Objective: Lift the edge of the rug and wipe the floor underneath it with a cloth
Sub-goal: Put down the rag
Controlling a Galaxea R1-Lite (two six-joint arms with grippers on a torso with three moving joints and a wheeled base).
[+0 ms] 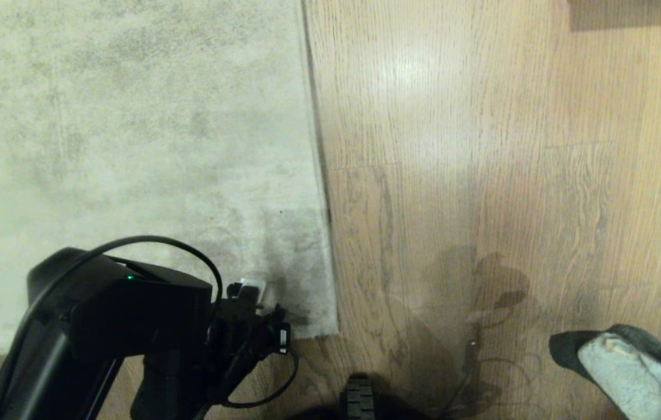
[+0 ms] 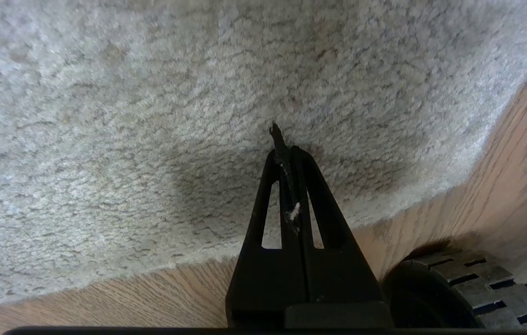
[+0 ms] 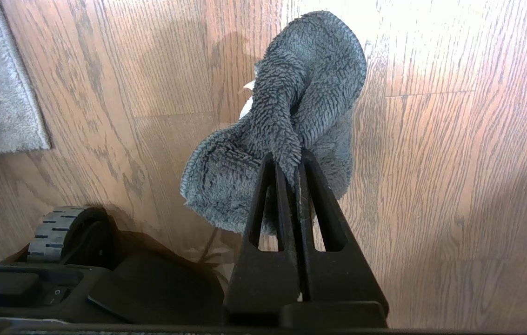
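While the right tool [image 3: 287,163] holds the cloth [image 3: 286,121] clamped above bare floor [image 1: 482,146], the left tool [image 2: 283,149], pinched shut, points at pile just inside the rug edge [image 2: 435,195]. Step: reaching the edge, still flat. Next, it likely needs opening to grip that border.

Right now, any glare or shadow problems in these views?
Head view: bright glare patch on the floor, robot's shadow darkening the rug corner and planks. Left wrist view: dark shadow on the pile around the left claw. Right wrist view: washed-out floor beyond the cloth.
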